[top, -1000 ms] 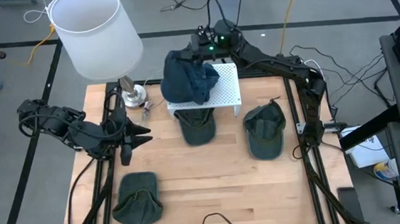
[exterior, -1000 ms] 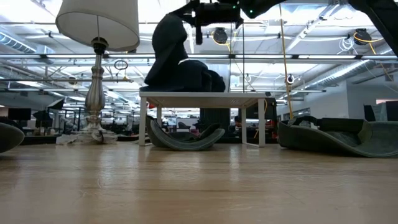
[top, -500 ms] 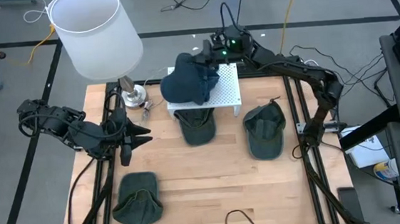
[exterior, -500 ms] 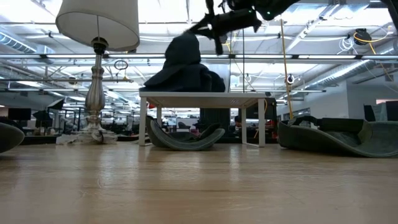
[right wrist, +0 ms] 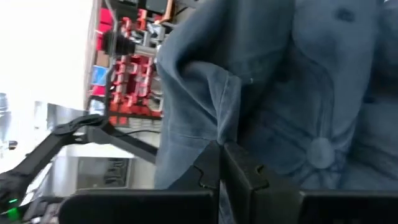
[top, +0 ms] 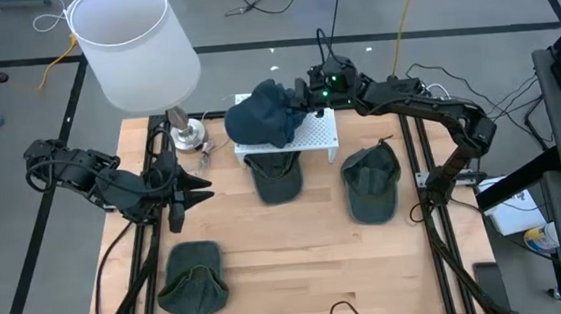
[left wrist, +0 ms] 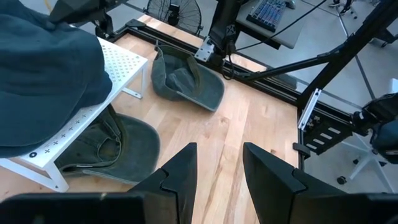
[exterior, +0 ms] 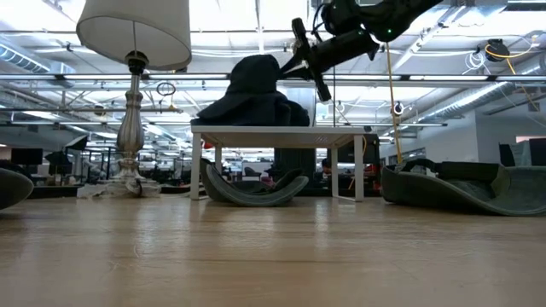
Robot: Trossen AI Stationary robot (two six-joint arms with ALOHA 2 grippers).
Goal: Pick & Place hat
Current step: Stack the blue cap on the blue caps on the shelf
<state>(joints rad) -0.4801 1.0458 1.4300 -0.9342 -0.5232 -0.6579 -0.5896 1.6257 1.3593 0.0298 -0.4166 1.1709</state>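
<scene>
A dark blue hat point(top: 265, 115) lies heaped on the white perforated stand point(top: 320, 129) at the table's far middle; in the low view the hat point(exterior: 254, 92) sits on the stand's top point(exterior: 277, 130). My right gripper point(top: 300, 94) is at the hat's far right side, shut on its cloth point(right wrist: 221, 163). My left gripper point(top: 201, 188) hangs open over the table's left part, with nothing between its fingers point(left wrist: 217, 155). A green hat point(top: 275, 176) lies brim-down under the stand. My right gripper pinches a raised fold of the blue hat's cloth point(right wrist: 219, 127) between its two fingers, near the crown's button point(right wrist: 319, 150). The fingers come almost level from the far right point(exterior: 292, 66). The hat's bulk rests slumped on the stand's top, the held fold drawn up a little.
A lamp with a white shade point(top: 134, 43) stands on its metal base point(top: 187, 134) at the far left. Two more green hats lie on the wood, one at the right point(top: 371, 182) and one at the near left point(top: 192, 278). Bare wood in the near middle.
My right gripper has come down and toward the table's right and near side, staying shut on the blue hat. The hat's raised peak has sunk with it, and the hat now lies lower and broader on the stand.
</scene>
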